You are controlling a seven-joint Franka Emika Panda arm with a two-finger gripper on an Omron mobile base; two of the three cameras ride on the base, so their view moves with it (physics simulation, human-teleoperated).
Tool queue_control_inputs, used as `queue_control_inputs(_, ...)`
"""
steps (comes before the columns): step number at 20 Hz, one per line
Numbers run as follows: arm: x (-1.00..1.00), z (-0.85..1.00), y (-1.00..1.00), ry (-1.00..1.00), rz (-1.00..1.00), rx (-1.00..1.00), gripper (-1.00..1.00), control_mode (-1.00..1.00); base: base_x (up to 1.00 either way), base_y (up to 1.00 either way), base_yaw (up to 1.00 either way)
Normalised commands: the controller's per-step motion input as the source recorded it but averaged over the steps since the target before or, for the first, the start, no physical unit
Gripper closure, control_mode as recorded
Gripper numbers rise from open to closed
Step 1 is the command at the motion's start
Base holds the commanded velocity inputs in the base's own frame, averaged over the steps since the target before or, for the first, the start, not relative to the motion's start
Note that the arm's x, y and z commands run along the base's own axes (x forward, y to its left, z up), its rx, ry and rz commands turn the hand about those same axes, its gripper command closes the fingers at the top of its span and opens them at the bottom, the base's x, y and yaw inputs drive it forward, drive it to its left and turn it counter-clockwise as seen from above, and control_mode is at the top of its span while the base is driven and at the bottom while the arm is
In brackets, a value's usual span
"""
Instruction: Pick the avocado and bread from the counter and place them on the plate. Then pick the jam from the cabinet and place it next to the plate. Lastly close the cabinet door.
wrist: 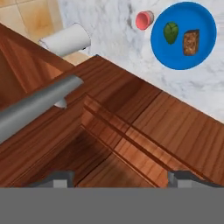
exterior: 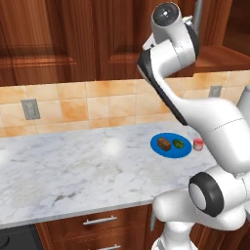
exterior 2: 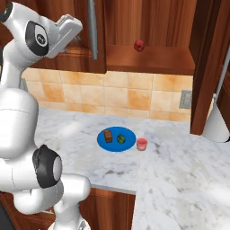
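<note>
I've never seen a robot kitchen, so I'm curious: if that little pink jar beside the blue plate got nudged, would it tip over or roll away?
Probably neither. The jam looks squat and stands upright on the flat counter, so a light nudge would likely just slide it. Knocked onto its side, its round body could roll. It stands close beside the plate, so a push that way might bump the rim.

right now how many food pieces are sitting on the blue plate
2. The bread lies on the left half of the plate in the right base view, and the avocado lies just right of it. The jam stands off the plate, beside its right rim.
</note>
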Motion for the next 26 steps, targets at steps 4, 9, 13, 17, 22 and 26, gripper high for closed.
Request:
queue_control_inputs(4, 0.76, -0.02, -0.36, 0.0, 0.0, 0.09, -1.0, -1.0, 0.0, 0.0, 0.0)
queue_control_inputs(9, 0.48, -0.01, -0.33, 0.0, 0.0, 0.09, -1.0, -1.0, 0.0, 0.0, 0.0)
queue_control_inputs(13, -0.19, 0.0, -0.29, 0.0, 0.0, 0.11, -1.0, -1.0, 0.0, 0.0, 0.0)
queue_control_inputs(17, -0.75, 0.0, -0.28, -0.07, 0.0, 0.13, -1.0, -1.0, 0.0, 0.0, 0.0)
queue_control_inputs(22, -0.81, 0.0, -0.3, -0.11, 0.0, 0.12, -1.0, -1.0, 0.0, 0.0, 0.0)
queue_control_inputs(26, -0.55, 0.0, -0.26, -0.09, 0.0, 0.11, -1.0, -1.0, 0.0, 0.0, 0.0)
